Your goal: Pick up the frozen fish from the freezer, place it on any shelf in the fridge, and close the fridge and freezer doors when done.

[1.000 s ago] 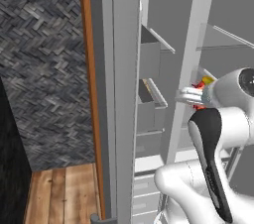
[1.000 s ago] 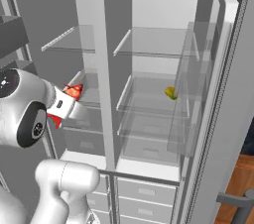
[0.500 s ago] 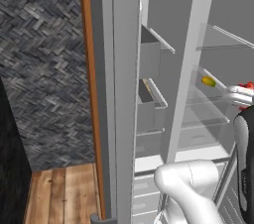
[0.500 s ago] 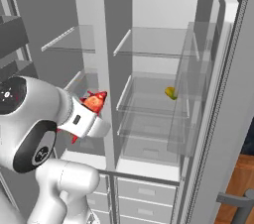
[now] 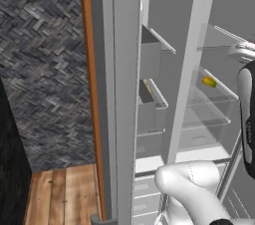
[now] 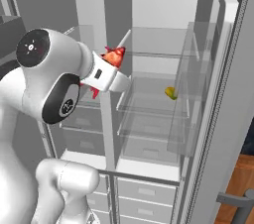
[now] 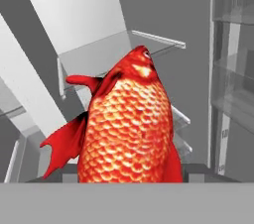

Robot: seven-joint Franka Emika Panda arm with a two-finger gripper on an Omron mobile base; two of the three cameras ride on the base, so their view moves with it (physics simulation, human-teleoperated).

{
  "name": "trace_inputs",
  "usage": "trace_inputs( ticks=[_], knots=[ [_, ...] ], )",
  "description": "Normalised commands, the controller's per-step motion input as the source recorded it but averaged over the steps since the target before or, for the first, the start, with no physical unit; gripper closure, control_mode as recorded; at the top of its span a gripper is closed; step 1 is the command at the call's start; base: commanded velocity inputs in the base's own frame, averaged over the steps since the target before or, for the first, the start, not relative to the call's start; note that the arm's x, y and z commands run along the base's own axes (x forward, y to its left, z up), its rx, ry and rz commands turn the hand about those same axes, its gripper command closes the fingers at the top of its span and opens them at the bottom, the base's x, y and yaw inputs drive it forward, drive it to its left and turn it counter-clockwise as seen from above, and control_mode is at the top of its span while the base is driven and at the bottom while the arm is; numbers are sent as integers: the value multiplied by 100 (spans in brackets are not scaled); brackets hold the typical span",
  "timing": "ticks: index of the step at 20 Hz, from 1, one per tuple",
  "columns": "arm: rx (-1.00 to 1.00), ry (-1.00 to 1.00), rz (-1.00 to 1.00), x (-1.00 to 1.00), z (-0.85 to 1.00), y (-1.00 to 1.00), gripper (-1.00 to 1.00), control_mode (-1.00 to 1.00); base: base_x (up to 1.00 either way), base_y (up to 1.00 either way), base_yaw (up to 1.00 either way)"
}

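We see the frozen fish (image 7: pixel 130 124) upright in the hand (image 6: pixel 112 64), red-orange scales and snout pointing away from the wrist, fins spread to one side. In the hand view the fingertips are hidden behind the fish's body, yet the fish stands out from the hand's end with nothing under it, so we take the hand as closed on it. From the right base view the frozen fish (image 6: pixel 114 56) shows as a small red tip past the white wrist, in front of the upright divider between the freezer (image 6: pixel 59 49) and the fridge (image 6: pixel 163 94), at about the height of the top shelf (image 6: pixel 158 55).

Beyond the fish, the fridge cavity is open: clear glass shelves stacked one over another, with free air above each slab. A small yellow-green item (image 6: pixel 171 92) lies on a lower glass shelf, well apart from the fish; the left base view shows the same item (image 5: pixel 209 82). Pale drawers (image 6: pixel 144 193) sit below.

Both doors stand open. The freezer door (image 5: pixel 117 94) swings out at the left of the left base view, carrying grey box bins (image 5: pixel 152 112) on its inner face. The fridge door (image 6: pixel 223 104) stands open at the right of the right base view. Beside the unit we see a dark herringbone wall (image 5: pixel 42 64) and wooden floor (image 5: pixel 62 196).
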Motion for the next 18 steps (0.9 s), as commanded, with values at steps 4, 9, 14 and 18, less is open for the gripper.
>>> trace_inputs(
  ticks=[4,9,14,18],
  knots=[
    [-3,-6,15,58,-13,-64,100,-100,0,0,0],
    [-3,-2,9,71,-15,-44,100,-100,0,0,0],
    [-3,-2,-2,92,0,-1,100,-100,0,0,0],
    [0,0,-1,95,0,-11,100,-100,0,0,0]
  ],
)
